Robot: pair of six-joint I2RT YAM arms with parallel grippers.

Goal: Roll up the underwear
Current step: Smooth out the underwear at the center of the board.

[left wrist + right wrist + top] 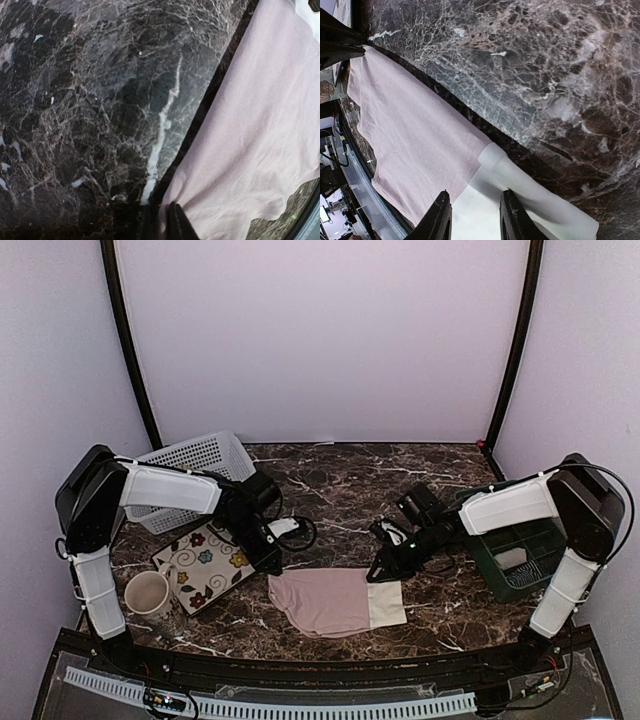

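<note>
The dusty pink underwear (322, 600) lies flat on the marble table near the front edge, its cream waistband (386, 606) to the right. My left gripper (272, 564) is at the garment's left far corner. In the left wrist view its fingers (178, 226) stand close together with the pink cloth (260, 130) puckered between them. My right gripper (381, 574) is down at the waistband's far edge. In the right wrist view it (475, 220) is partly closed, both fingertips over the cream band (520, 190), whose far edge bulges up in a fold.
A white slatted basket (195, 465) stands at the back left. A flowered tray (205, 565) and a cream mug (148, 592) sit front left. A green basket (530, 558) at the right holds a grey-white roll (510, 558).
</note>
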